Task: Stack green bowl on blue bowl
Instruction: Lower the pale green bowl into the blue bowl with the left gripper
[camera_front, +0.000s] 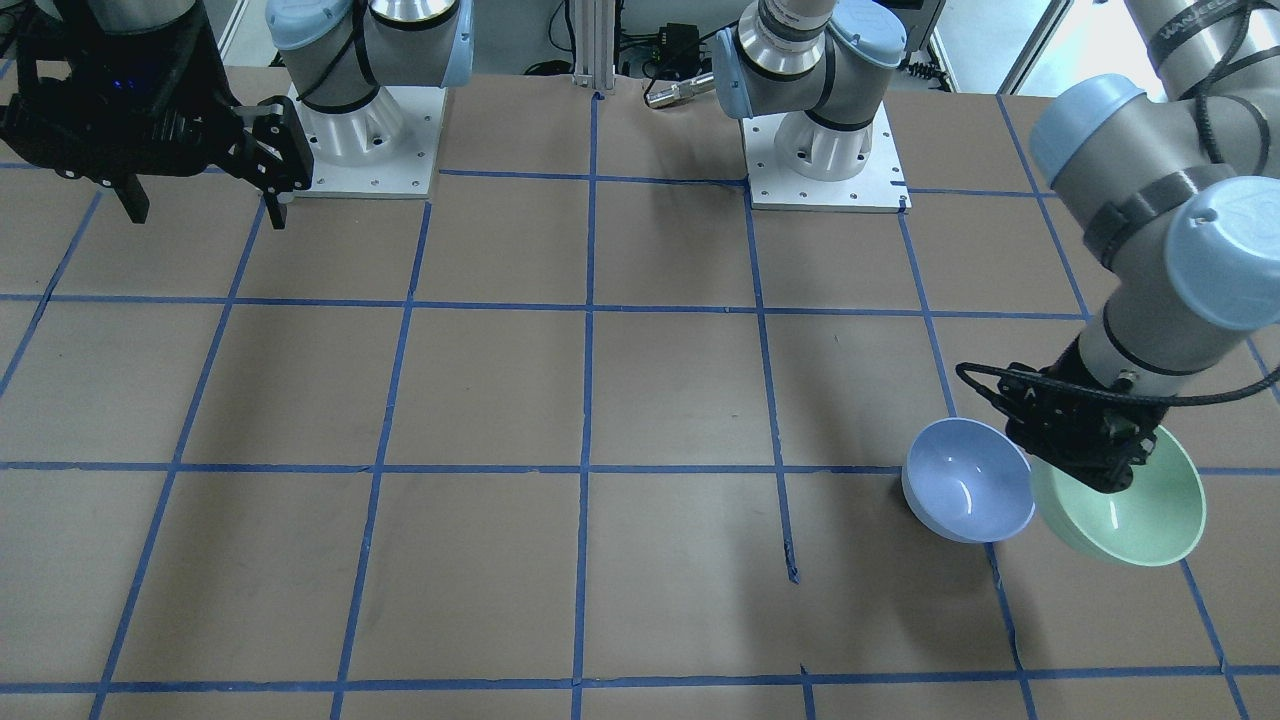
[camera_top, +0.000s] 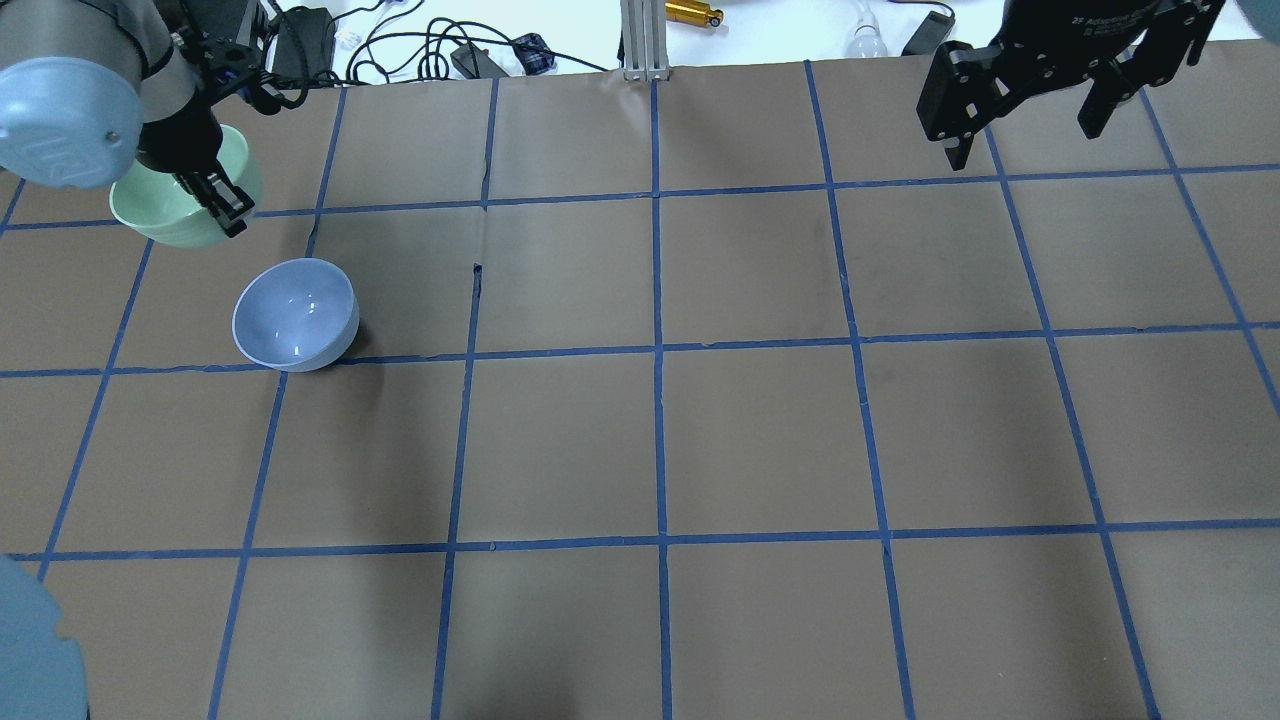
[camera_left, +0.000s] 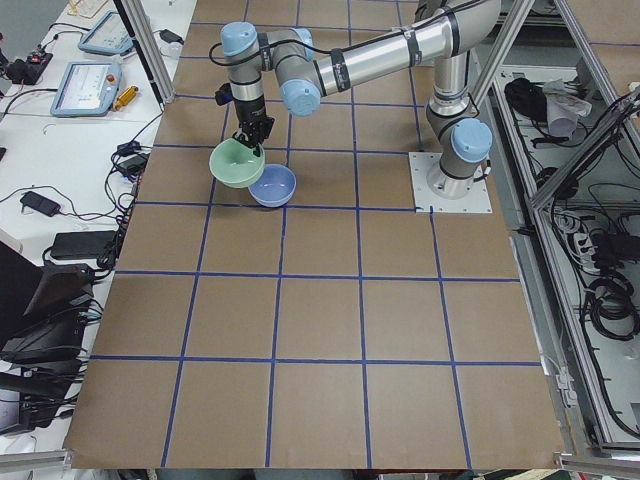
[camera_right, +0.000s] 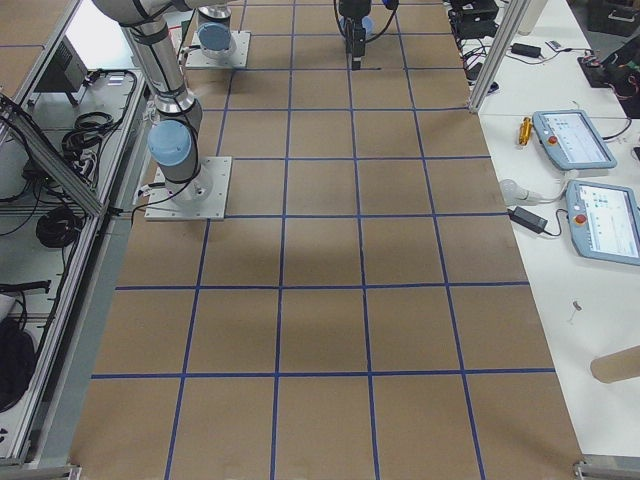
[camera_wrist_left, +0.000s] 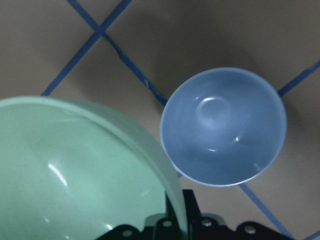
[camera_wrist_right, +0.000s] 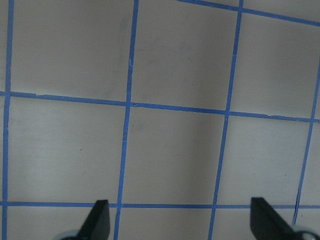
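Observation:
The green bowl is pale mint and hangs tilted, well above the table, gripped at its rim by my left gripper, which is shut on it. The blue bowl stands upright and empty on the table right beside it. In the overhead view the green bowl is up-left of the blue bowl. In the left wrist view the green bowl's rim slightly overlaps the blue bowl's edge. My right gripper is open and empty, high over the far right of the table; it also shows in the right wrist view.
The brown table carries a blue tape grid. The two arm bases stand on white plates at the robot's side. Cables and adapters lie past the far edge. Teach pendants lie on the side bench.

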